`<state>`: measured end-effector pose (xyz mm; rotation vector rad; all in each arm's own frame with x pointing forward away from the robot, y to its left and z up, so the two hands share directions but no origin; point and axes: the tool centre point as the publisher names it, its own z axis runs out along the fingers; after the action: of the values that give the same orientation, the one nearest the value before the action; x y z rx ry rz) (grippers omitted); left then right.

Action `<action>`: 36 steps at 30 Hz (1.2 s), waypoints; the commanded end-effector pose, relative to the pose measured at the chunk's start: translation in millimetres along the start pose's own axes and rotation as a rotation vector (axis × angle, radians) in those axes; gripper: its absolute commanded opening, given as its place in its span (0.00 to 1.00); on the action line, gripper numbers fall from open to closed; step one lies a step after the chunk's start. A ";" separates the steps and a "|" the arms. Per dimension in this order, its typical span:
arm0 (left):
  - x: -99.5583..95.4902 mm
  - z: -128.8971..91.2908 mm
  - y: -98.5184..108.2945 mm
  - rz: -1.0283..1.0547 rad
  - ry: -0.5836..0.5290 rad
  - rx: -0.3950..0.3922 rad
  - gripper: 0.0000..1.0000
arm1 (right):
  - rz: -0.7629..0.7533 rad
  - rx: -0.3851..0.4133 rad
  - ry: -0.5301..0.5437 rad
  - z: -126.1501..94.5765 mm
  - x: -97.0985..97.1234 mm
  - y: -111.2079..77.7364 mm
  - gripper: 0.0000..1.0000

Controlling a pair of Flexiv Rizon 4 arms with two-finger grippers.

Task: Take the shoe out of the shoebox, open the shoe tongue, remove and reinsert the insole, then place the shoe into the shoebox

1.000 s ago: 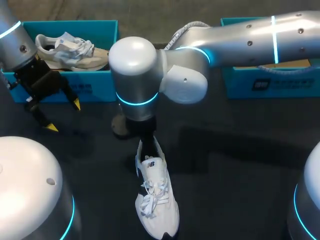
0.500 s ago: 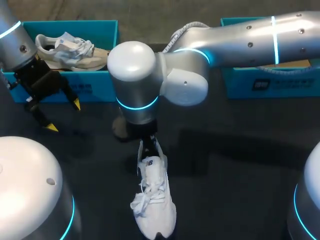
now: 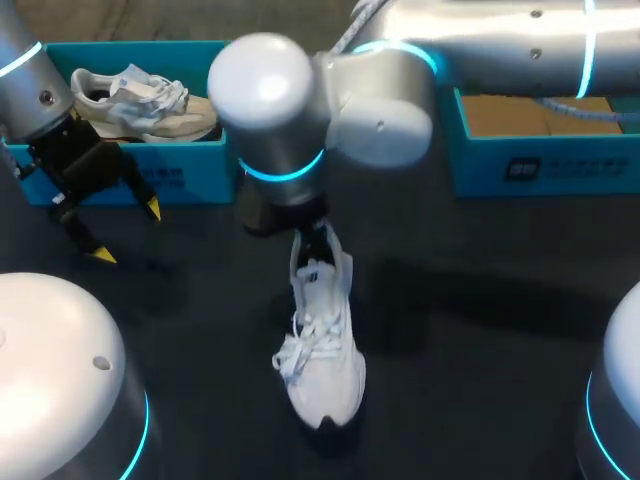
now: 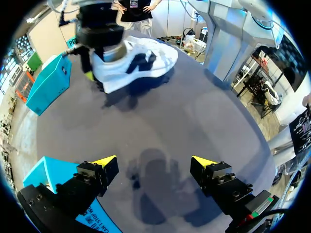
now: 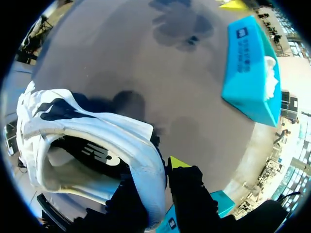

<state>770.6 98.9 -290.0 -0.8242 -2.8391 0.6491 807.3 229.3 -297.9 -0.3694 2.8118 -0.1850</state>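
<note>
A white laced shoe (image 3: 322, 345) hangs toe-forward over the dark table, held by its heel. My right gripper (image 3: 314, 248) is shut on the heel collar. In the right wrist view one finger is inside the shoe (image 5: 92, 145) and the other outside, with one yellow fingertip (image 5: 178, 162) showing. My left gripper (image 3: 124, 232) stands open in front of the left teal shoebox (image 3: 190, 178), holding nothing. In the left wrist view its fingers (image 4: 104, 161) are spread wide over bare table, and the shoe (image 4: 141, 60) hangs well ahead of them.
A second white shoe (image 3: 140, 100) lies in the left shoebox. Another teal shoebox (image 3: 540, 165) stands at the back right, under my right arm. The left box (image 5: 250, 73) also shows in the right wrist view.
My right gripper has closed on the shoe's heel and lifted it, carrying it a little toward the back and right. The left arm has not moved.
</note>
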 end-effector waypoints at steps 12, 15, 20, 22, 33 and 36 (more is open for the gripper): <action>0.4 -0.4 -0.1 0.000 0.001 -0.002 1.00 | -0.001 -0.046 0.001 -23.9 -0.6 -28.9 0.00; 0.4 -0.4 -0.1 0.000 0.001 -0.002 1.00 | -0.005 -0.037 0.008 -23.0 -1.3 -30.2 0.00; 0.4 -0.4 -0.1 0.000 0.001 -0.002 1.00 | -0.057 0.015 -0.022 -33.8 -27.7 -71.1 0.00; 0.4 -0.4 -0.1 0.000 0.001 -0.002 1.00 | -0.074 0.069 -0.018 -37.5 -40.9 -91.0 0.00; 0.4 -0.4 -0.1 0.000 0.001 -0.002 1.00 | -0.122 0.126 -0.051 -62.6 -98.6 -189.0 0.00; 0.4 -0.4 -0.1 0.000 0.001 -0.002 1.00 | -0.155 0.109 -0.067 -63.4 -112.3 -206.5 0.00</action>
<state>770.6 98.9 -290.0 -0.8241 -2.8392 0.6491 926.6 98.3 -184.0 -0.5220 2.6834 -0.4016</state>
